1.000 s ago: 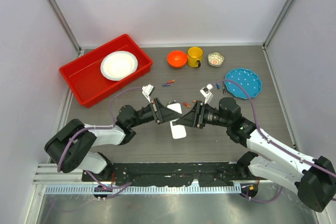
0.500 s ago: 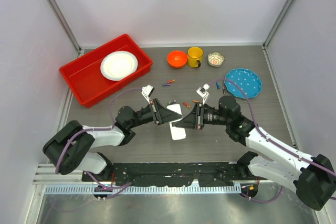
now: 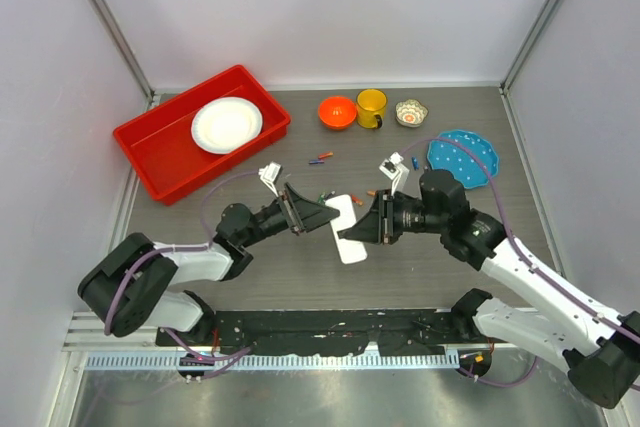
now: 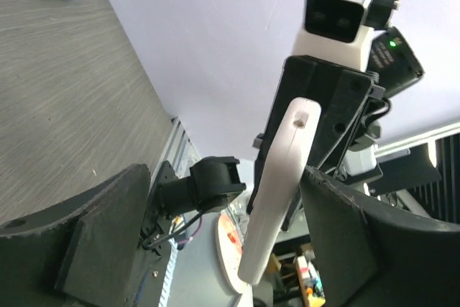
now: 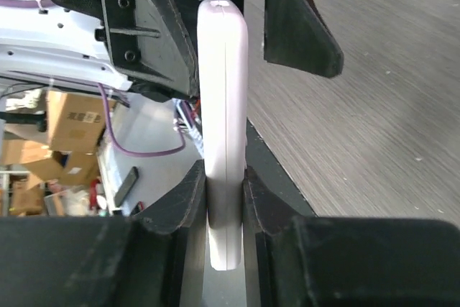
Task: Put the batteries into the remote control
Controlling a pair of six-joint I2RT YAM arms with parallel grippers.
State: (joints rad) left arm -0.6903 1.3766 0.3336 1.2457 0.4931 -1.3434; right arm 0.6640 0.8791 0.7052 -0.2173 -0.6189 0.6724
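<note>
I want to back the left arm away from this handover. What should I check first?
1. Right fingers clamped on the remote control: ok.
2. Left fingers open: ok.
3. Both left fingers off the remote: cannot tell; one sits close.
4. Loose batteries away from the left arm's way back: ok.
5. Remote opened for loading: cannot tell.

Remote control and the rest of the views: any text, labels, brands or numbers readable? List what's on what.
No readable text in any view.
remote control: only its plain white edge and back show, with no print.
cardboard boxes beyond the table: any markings are too blurred to read.
small patterned bowl: decoration only, too small to make out.
</note>
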